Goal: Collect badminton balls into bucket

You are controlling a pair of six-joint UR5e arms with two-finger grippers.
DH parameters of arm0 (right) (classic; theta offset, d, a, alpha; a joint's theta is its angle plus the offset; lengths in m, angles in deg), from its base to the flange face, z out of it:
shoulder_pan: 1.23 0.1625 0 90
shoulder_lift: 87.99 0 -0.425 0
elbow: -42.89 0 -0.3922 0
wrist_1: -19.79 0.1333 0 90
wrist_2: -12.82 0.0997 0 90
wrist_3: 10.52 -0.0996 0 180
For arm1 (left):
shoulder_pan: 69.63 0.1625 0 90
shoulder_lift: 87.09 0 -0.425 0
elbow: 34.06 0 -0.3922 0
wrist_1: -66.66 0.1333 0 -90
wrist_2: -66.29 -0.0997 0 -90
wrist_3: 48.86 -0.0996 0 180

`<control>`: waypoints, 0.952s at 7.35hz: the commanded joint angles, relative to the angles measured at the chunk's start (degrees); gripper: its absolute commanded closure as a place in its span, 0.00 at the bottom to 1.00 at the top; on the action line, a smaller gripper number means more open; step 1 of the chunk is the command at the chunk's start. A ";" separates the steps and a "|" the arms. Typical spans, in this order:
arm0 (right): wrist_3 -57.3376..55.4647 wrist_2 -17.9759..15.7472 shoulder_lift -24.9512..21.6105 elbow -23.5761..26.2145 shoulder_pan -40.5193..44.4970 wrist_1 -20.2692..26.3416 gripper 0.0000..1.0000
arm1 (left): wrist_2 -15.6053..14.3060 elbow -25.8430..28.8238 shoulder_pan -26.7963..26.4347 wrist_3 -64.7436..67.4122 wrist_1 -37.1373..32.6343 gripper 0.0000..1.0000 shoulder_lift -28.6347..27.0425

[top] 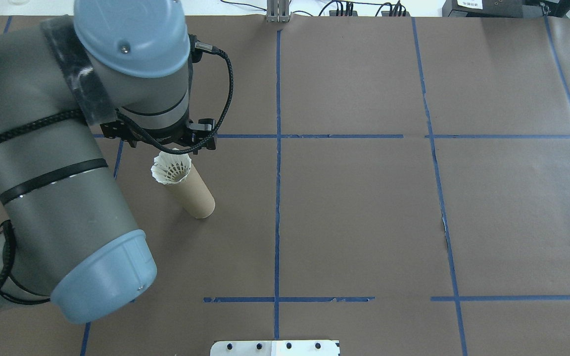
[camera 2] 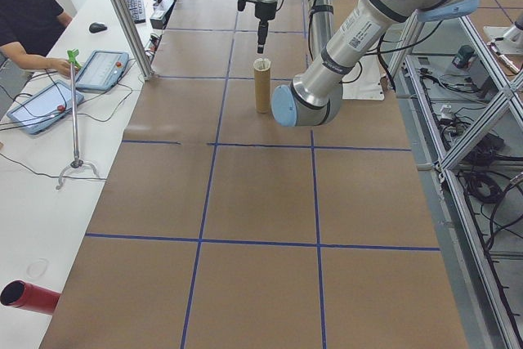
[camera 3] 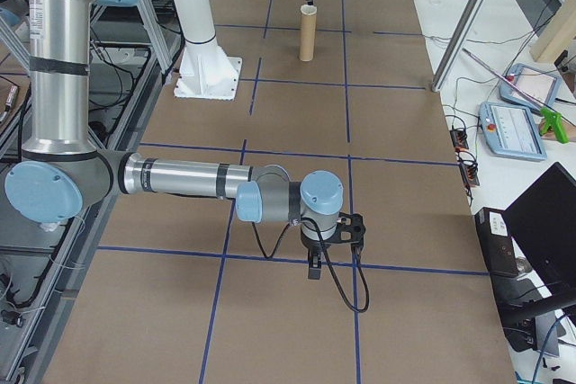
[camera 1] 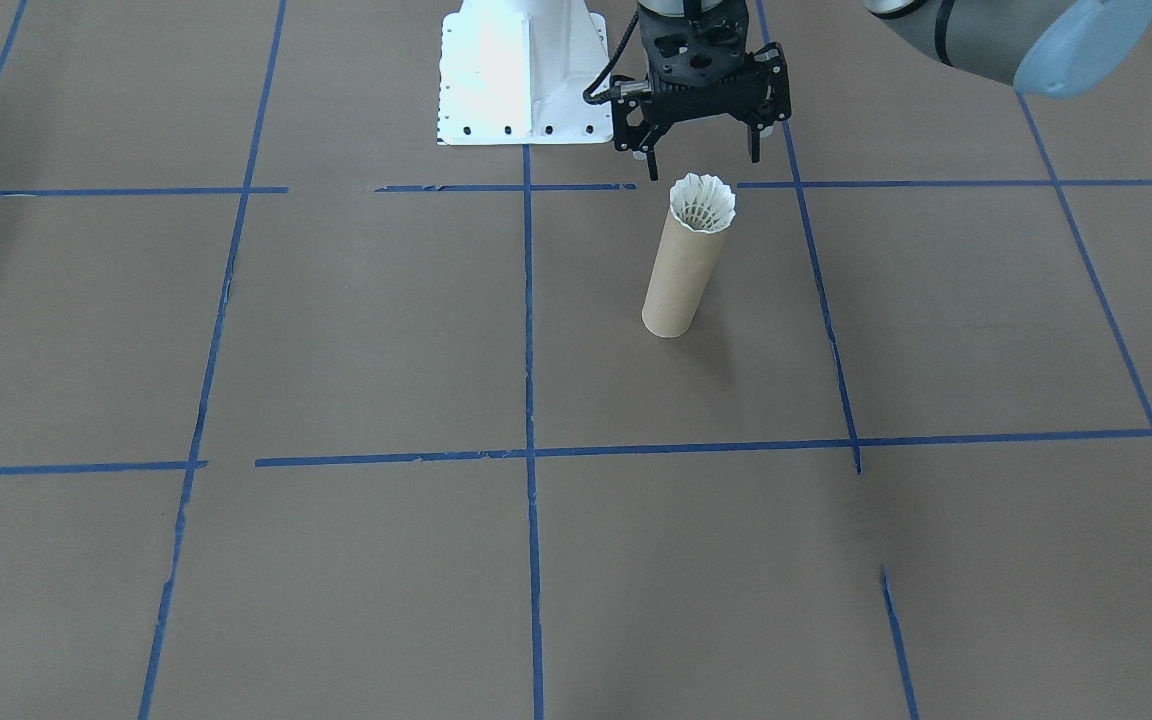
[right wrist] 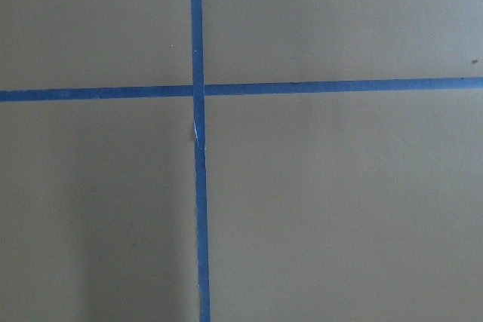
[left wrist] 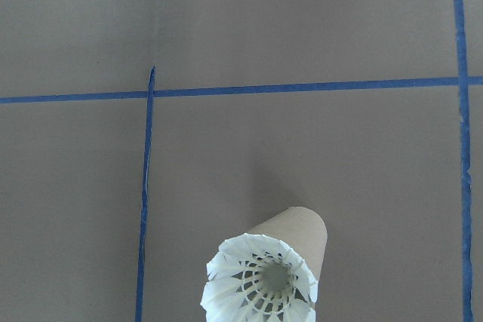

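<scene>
Upright on the brown table [camera 1: 336, 330] stands the cardboard tube [camera 1: 681, 275], with the white shuttlecock [camera 1: 703, 204] seated in its mouth, feathers flaring over the rim. Just above it, at twelve o'clock in the front-facing view, hangs the left claw [camera 1: 702, 160], fingers spread wide and holding nothing. Far along the table, well apart from the tube, the right claw [camera 3: 316, 263] points down over a blue tape line [right wrist: 198, 186]; whether it is open I cannot tell.

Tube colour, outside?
Plain brown cardboard tube; clearest in the front-facing view.
</scene>
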 commanded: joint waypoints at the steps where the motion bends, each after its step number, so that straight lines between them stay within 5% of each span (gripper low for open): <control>1: 0.00 0.00 0.00 0.00 0.00 0.00 0.00 | 0.75 -0.01 -5.83 -9.85 -10.29 0.00 6.47; 4: 0.00 0.00 0.00 0.00 0.00 0.00 0.00 | 15.83 7.96 -19.79 -28.47 -28.16 0.00 17.99; 6: 0.00 0.00 0.00 0.00 0.00 0.00 0.00 | 17.09 11.67 -25.17 -34.11 -29.24 0.00 22.02; 7: 0.00 0.00 0.00 0.00 0.00 0.00 0.00 | 20.84 12.99 -28.24 -40.59 -32.90 0.00 26.40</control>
